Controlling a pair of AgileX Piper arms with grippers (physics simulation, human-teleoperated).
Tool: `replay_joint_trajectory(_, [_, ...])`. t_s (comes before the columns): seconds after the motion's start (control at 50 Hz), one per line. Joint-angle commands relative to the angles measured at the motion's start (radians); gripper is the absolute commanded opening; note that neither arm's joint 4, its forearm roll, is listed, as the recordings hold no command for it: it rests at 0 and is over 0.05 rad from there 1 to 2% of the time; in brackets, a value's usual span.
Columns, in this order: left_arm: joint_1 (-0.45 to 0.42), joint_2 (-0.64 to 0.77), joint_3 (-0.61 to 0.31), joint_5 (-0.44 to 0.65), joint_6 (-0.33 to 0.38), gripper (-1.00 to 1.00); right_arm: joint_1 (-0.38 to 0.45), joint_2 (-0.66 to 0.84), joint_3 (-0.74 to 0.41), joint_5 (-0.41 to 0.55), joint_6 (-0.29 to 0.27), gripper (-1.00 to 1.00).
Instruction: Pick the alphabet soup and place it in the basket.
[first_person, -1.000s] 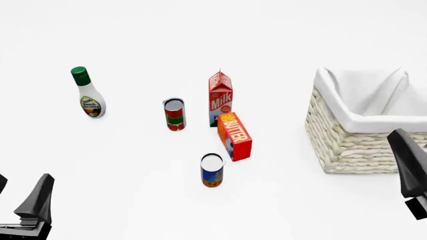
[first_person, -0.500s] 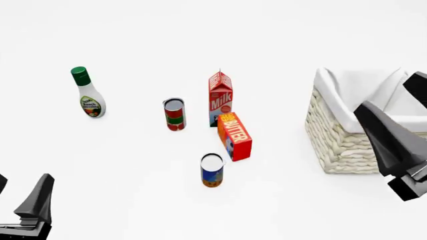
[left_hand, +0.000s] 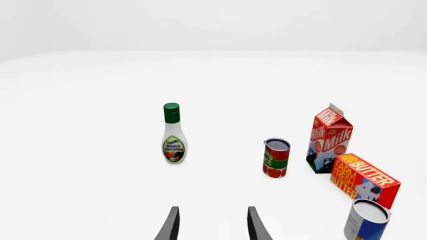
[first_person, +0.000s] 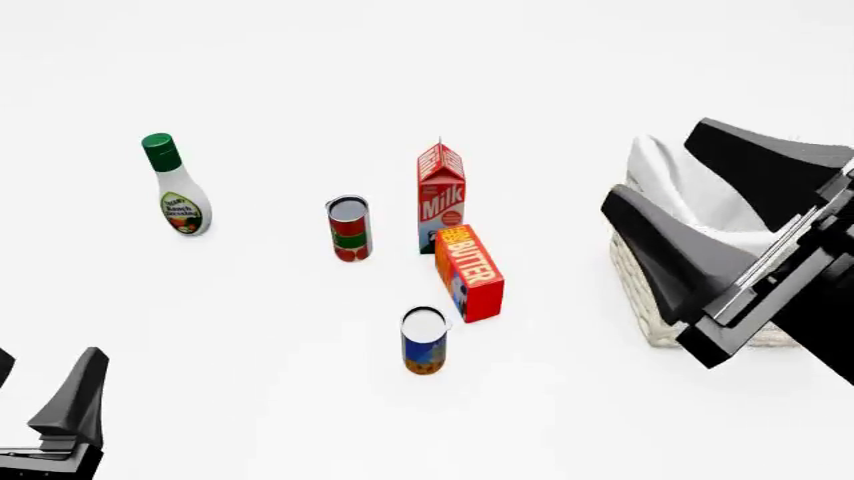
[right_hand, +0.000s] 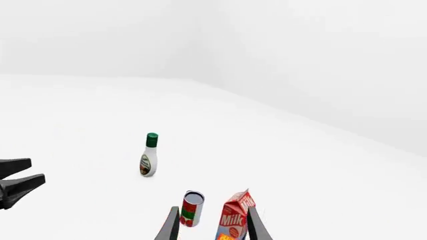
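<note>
In the left wrist view, the left gripper (left_hand: 212, 225) is seen with its two dark fingertips spread apart and nothing held between them. Beyond it, a ranch dressing bottle (left_hand: 173, 134) with a green cap is stood upright, with a red and green can (left_hand: 275, 158) and a milk carton (left_hand: 329, 139) set off to one side, a butter box (left_hand: 363, 180) lying beside the carton, and the alphabet soup (left_hand: 366, 220) placed just by the butter box at the picture's edge. In the front view, the alphabet soup (first_person: 424, 341) is found upright on the white table (first_person: 267, 330), close in front of the butter box (first_person: 469, 272) and well apart from the basket (first_person: 667, 180), which is partly hidden by the right gripper (first_person: 667, 185); that gripper is held wide open and empty in front of the basket. In the right wrist view, the right gripper's fingertips (right_hand: 171, 227) are shown parted, with the bottle (right_hand: 149, 155), the can (right_hand: 192, 209) and the carton (right_hand: 233, 216) visible past them.
</note>
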Motion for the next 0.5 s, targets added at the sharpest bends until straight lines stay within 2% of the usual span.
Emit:
replay_joint_trajectory(0.02, [0.000,0.000,0.000,0.000,0.000,1.00,0.038,0.099,-0.010,-0.060,0.009,1.00])
replay_joint_trajectory(0.5, [0.000,0.000,0.000,0.000,0.000,1.00,0.065,0.317,-0.002,-0.191,0.011,1.00])
